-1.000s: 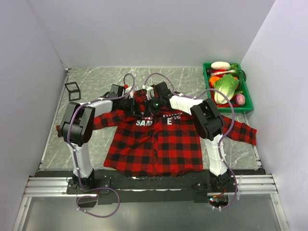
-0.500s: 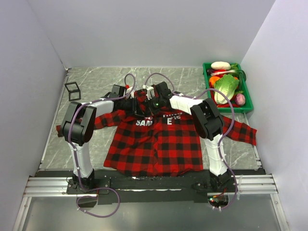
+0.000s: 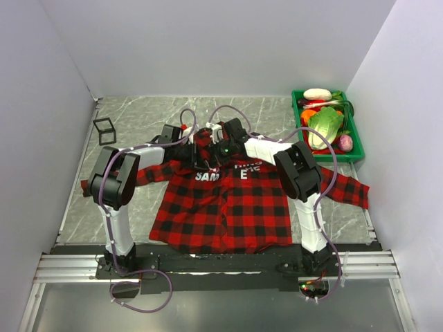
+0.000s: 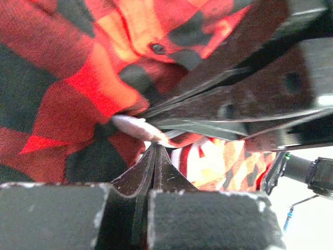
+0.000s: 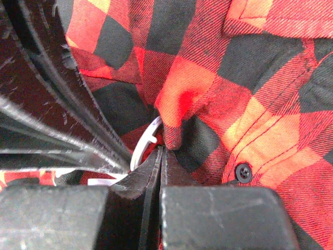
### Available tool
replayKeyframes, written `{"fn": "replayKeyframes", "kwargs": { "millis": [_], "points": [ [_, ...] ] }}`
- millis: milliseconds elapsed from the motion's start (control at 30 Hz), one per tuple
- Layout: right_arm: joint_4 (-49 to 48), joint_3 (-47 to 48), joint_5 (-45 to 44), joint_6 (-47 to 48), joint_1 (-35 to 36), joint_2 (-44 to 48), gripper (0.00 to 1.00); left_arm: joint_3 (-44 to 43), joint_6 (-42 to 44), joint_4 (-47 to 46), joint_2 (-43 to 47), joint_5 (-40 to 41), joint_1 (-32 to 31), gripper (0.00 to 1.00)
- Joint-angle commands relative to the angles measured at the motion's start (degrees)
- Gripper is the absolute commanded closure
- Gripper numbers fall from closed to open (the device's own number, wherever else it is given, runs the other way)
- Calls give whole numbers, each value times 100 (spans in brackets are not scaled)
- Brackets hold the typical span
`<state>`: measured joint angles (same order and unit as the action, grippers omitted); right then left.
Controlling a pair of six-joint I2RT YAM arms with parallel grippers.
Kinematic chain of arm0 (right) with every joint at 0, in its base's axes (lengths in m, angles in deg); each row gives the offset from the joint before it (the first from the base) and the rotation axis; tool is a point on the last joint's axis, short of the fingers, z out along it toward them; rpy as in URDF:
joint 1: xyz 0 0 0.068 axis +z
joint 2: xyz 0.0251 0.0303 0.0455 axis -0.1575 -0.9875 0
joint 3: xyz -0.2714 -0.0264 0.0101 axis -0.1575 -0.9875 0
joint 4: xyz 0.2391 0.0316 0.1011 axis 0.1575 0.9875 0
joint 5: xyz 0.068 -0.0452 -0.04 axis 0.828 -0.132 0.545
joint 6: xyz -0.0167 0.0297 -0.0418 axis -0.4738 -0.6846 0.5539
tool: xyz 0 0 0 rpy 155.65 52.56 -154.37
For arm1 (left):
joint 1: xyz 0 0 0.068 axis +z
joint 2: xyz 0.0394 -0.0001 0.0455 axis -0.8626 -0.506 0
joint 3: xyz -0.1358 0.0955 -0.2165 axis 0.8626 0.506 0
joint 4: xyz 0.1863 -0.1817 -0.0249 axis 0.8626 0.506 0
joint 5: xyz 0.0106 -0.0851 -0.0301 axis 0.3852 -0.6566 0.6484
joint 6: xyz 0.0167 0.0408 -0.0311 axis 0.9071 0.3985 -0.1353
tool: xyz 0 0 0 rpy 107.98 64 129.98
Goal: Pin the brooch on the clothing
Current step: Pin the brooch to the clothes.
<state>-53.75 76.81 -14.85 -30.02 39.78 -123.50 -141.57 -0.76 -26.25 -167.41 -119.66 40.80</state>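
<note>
Room on the worktop [image 3: 138,114] is bounded by white walls on the left, back and right, and by a metal rail [image 3: 69,266] along the near edge where both arm bases are bolted. The clothing [image 3: 221,207] is spread flat across the middle, its hem lying just beside the rail and its sleeve cuffs reaching close to the worktop's left and right edges. Bare marble is left behind the collar and in the far left corner, where a small black wire cube [image 3: 104,130] is set near the left wall. The far right corner is taken up by a green crate [image 3: 334,158] of vegetables. Both arms are folded inward over the shirt and are brought together at the collar. The left end effector [image 4: 155,153] is seen fully closed, its tips pressed together with no gap. The brooch [image 4: 132,126] is seen just beside those tips, tucked against a fold of plaid; whether it is pinched cannot be told. The right end effector [image 5: 158,156] is likewise closed tight, its tips set against a raised fold of fabric, with a pale curved edge [image 5: 144,139] touching them.
</note>
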Motion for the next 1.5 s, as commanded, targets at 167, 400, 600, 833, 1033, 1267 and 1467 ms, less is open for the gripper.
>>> {"fn": "replayKeyframes", "kwargs": {
  "millis": [167,400,600,833,1033,1267,1467],
  "points": [
    [-464,-396,21,-25,-136,396,100,18,-40,-214,71,272,131,99],
    [-605,-536,38,-51,-136,519,100,124,-155,-249,466,439,228,52],
    [-693,-563,39,-121,-101,598,100,238,-444,-364,581,281,246,29],
    [-754,-598,-75,-147,39,616,100,256,-542,-444,564,386,202,20],
    [-763,-571,-146,-314,92,633,100,326,-480,-170,563,817,167,28],
    [-728,-528,-190,-323,110,607,100,291,-463,-135,432,808,35,44],
    [-710,-510,-216,-314,118,598,100,300,-559,-241,353,642,9,55]
  ]
}}
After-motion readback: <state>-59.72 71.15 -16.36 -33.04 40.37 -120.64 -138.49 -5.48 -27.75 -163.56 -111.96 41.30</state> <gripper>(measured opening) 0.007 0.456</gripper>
